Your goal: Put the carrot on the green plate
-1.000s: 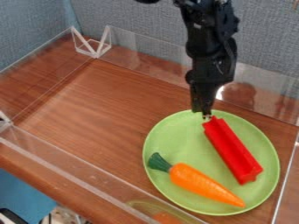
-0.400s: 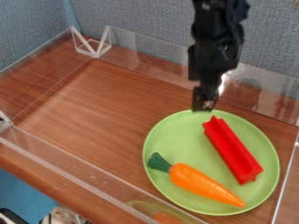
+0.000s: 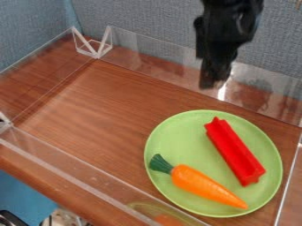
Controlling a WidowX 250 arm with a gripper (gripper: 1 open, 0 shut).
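A smooth tapered carrot (image 3: 204,185) and a ridged red bar (image 3: 235,151) lie on the flat round plate (image 3: 177,132), while the black pincer (image 3: 214,81) hangs above, grip unclear.

No legible text, labels, brands or numbers anywhere in this view.

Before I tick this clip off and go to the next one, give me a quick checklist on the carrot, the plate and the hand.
1. carrot lies on the green plate: ok.
2. Carrot inside the rim, nothing hanging over: ok, though its tip lies close to the front edge.
3. hand holds nothing: ok, nothing seen between its fingers.
4. Hand above and behind the plate, touching neither carrot nor plate: ok.
5. Hand open or shut: cannot tell, fingertips are blurred.
6. red bar on the plate, apart from the carrot: ok.
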